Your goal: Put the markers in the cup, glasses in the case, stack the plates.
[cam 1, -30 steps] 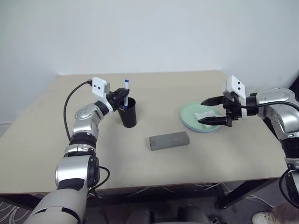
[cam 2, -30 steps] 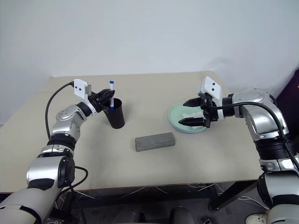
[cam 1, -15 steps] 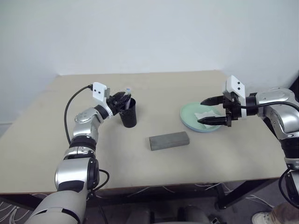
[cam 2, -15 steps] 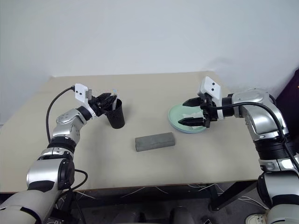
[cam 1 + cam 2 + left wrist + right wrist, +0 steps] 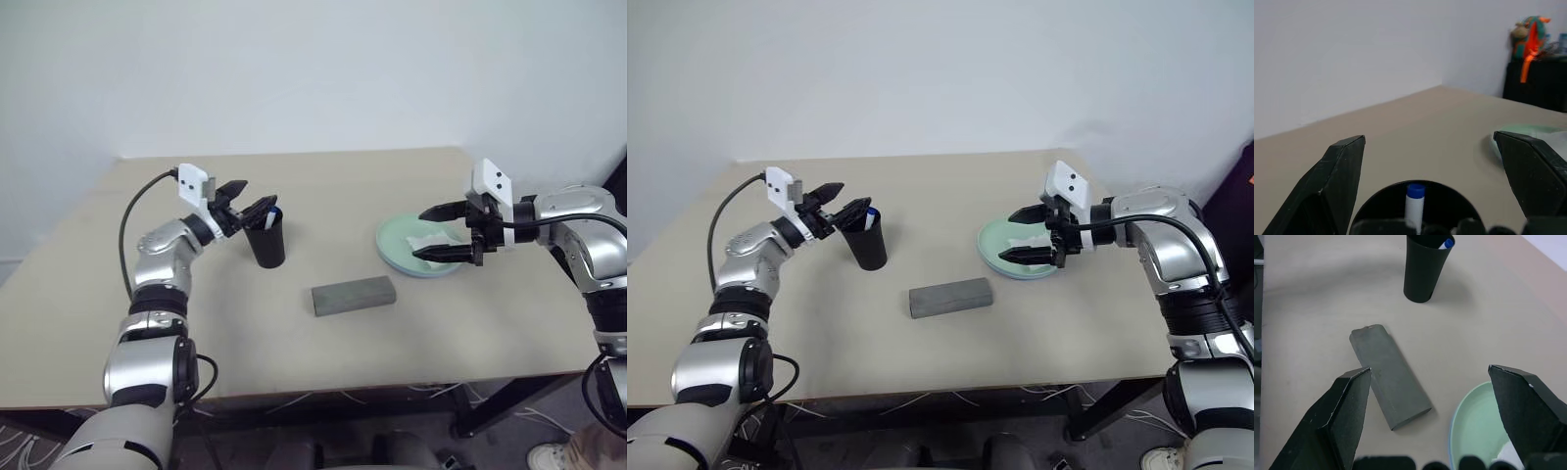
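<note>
A beige table (image 5: 323,343) is filling the middle of the frame, a plain white wall (image 5: 313,69) rising behind it. Upper right of the left wrist view, a colourful toy (image 5: 1530,36) is sitting on a dark cabinet (image 5: 1537,83).

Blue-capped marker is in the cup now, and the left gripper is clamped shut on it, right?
Not quite. The blue-capped marker does stand in the cup, but the left gripper is open, its fingers spread either side of the rim with nothing between them, as the left wrist view shows.
</note>
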### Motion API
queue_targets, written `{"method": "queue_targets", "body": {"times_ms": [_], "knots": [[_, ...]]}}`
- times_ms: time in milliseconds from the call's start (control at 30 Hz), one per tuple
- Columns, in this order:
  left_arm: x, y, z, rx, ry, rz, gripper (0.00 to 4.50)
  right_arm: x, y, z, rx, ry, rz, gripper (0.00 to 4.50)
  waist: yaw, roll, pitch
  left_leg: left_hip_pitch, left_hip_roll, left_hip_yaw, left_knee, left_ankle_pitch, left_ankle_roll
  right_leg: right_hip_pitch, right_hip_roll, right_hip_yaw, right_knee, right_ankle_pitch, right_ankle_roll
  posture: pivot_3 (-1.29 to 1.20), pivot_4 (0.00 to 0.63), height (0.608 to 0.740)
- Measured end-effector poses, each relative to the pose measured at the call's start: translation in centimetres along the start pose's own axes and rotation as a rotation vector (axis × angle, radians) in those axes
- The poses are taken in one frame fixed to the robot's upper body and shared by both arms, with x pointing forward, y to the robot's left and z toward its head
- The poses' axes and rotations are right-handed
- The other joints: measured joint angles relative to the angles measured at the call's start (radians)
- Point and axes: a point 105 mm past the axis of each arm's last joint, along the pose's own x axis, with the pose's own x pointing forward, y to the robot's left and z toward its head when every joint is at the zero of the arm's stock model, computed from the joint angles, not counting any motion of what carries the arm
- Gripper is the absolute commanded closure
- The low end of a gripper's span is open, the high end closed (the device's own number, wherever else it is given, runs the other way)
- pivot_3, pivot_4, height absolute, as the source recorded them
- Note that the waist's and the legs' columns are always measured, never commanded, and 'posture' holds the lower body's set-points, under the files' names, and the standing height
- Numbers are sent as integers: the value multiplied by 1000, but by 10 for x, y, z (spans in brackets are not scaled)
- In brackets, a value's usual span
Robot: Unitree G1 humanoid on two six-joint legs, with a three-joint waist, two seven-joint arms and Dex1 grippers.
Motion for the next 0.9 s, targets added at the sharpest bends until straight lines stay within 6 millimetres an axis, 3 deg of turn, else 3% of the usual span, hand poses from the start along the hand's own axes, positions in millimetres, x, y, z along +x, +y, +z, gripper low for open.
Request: {"method": "queue_targets", "body": {"times_ms": [333, 467, 633, 900], "knots": [[-71, 7, 27, 177, 189, -135, 33, 11, -3, 2, 15, -39, 3, 353, 0, 0, 0, 1, 2, 2, 0, 0, -1, -1, 0, -1, 0, -2, -3, 0, 0, 731], [-82, -1, 21, 231, 265, -205, 33, 16, -6, 5, 7, -49, -1, 353, 3, 0, 0, 0, 2, 2, 0, -2, -3, -1, -2, -1, 0, -2, -3, 0, 0, 731], [-90, -25, 13, 288, 347, -327, 33, 22, -6, 4, 11, -63, 6, 353, 3, 1, 0, -1, 3, 3, -2, -1, -1, -4, -2, -1, 0, -2, -3, 0, 0, 731], [-96, -45, 0, 263, 375, -347, 33, 40, 0, 16, 23, -137, 10, 353, 0, 1, 0, 0, 4, 5, -4, 0, -1, -6, -1, -1, 1, -2, -3, 0, 0, 731]]}}
